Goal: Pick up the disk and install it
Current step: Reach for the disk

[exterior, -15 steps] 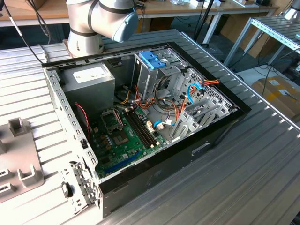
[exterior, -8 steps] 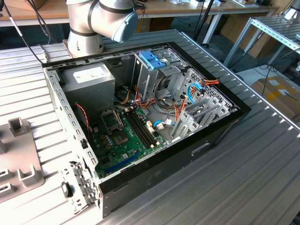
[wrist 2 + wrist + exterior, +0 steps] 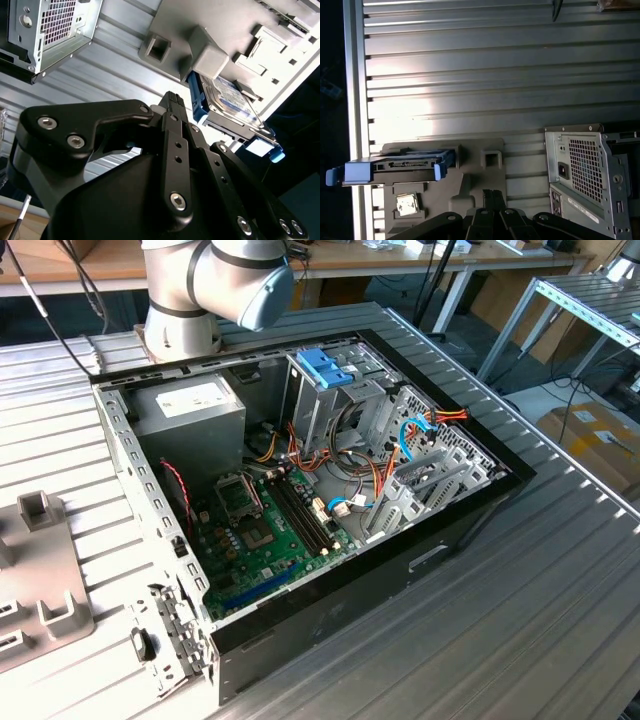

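Disk (image 3: pixel 407 164) in grey fixture (image 3: pixel 440 200) (ribbed metal table (image 3: pixel 495 75)), end effector (image 3: pixel 493 192) together, empty

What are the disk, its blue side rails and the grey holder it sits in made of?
The disk seems to have a silvery metal body, going by its dull sheen, with a white-and-blue label, probably paper or film. Its blue rails look like moulded plastic, evenly coloured throughout. The grey holder is matte and blocky with rounded corners. It is probably plastic, though the look leaves that open.
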Controlling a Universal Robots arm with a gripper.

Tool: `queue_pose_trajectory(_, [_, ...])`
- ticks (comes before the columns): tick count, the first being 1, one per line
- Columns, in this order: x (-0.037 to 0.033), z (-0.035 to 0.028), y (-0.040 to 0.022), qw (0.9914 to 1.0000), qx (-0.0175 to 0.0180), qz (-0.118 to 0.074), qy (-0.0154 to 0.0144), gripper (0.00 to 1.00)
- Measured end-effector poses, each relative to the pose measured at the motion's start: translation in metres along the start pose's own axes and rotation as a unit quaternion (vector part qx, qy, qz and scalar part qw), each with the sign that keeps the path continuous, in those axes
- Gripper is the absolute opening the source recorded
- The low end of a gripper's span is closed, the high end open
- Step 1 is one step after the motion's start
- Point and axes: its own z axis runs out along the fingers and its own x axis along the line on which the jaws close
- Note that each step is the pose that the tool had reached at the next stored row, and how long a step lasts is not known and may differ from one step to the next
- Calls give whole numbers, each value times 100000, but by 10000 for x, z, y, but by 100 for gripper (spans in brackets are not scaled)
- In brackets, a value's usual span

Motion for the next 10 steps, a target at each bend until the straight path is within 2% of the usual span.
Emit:
queue_pose_trajectory(7, [56, 79, 94, 100000, 147, 3, -7, 11])
queue_pose_trajectory(10, [58, 86, 101, 100000, 160, -5, -8, 11])
